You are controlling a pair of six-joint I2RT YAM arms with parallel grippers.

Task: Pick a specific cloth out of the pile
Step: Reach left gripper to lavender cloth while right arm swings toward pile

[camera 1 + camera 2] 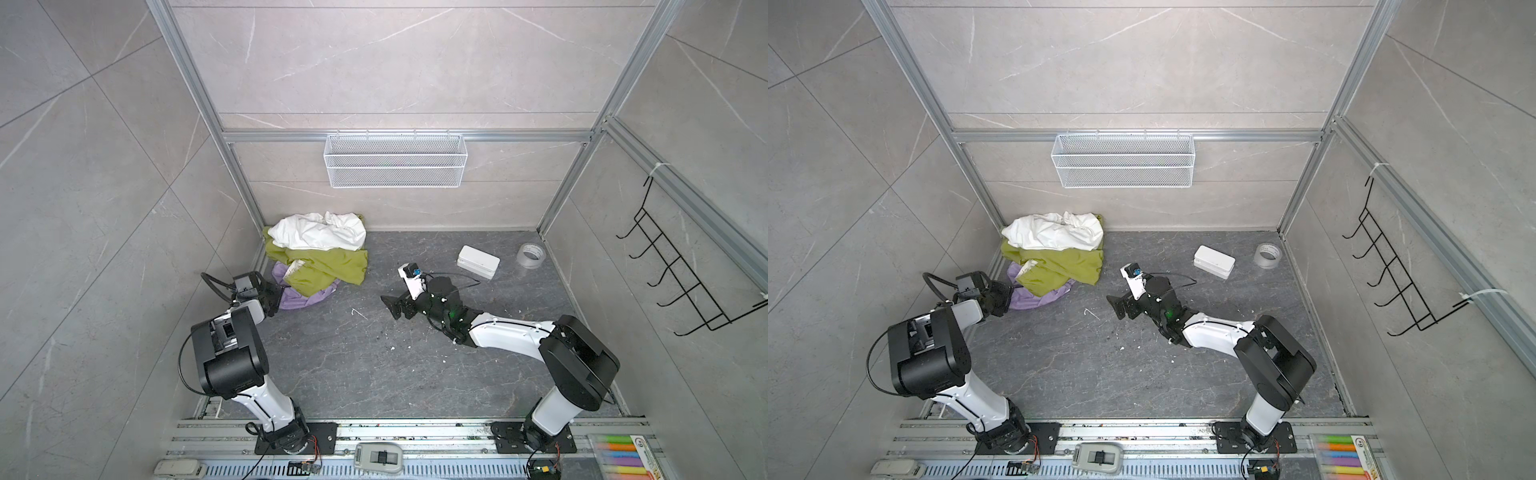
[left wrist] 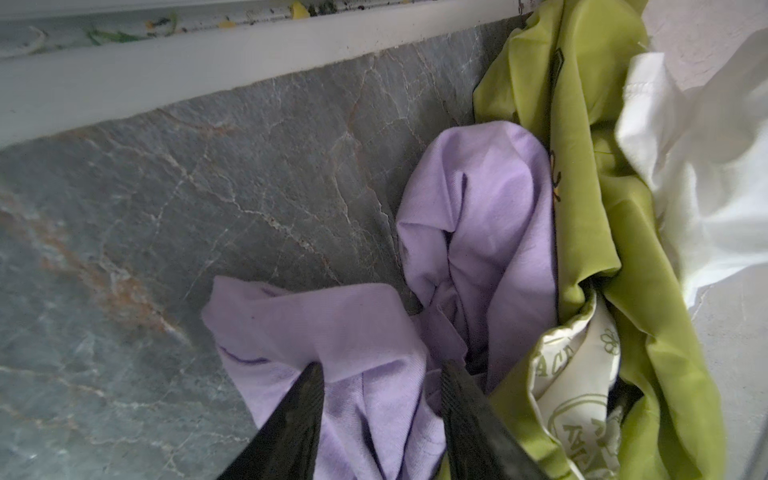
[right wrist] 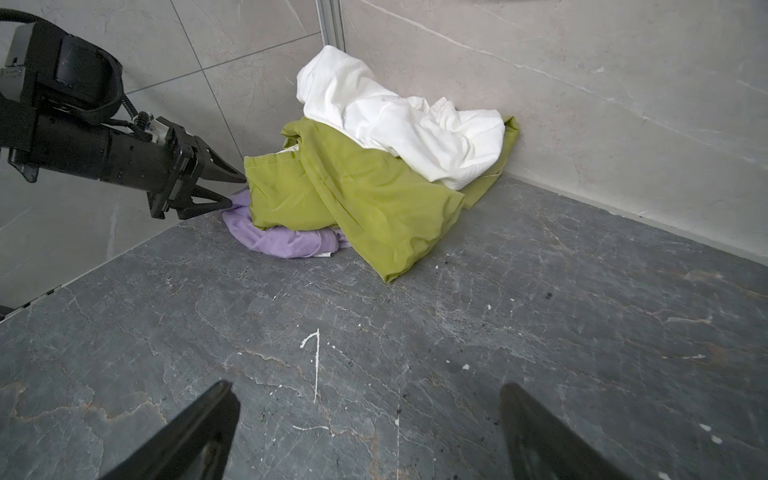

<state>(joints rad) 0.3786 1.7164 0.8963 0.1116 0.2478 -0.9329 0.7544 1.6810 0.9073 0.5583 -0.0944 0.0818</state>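
The pile (image 1: 320, 253) lies in the far left corner of the floor, with a white cloth (image 1: 320, 232) on top and an olive-green cloth (image 1: 332, 268) under it. At the bottom the lavender cloth (image 1: 303, 299) (image 1: 1034, 300) (image 3: 282, 243) pokes out at the near left edge. My left gripper (image 1: 284, 293) (image 1: 1013, 291) (image 2: 380, 368) (image 3: 239, 191) has come in from the left. Its two fingers are open at a bunched fold of the lavender cloth (image 2: 478, 199). My right gripper (image 1: 388, 305) (image 1: 1115, 305) (image 3: 365, 390) hovers open over bare floor right of the pile, holding nothing.
A small white box (image 1: 478, 262) and a tape roll (image 1: 531, 254) sit at the back right. A white wire basket (image 1: 395, 160) hangs on the back wall, and a black hook rack (image 1: 681, 274) on the right wall. The left wall rail (image 2: 249, 62) runs close beside the pile.
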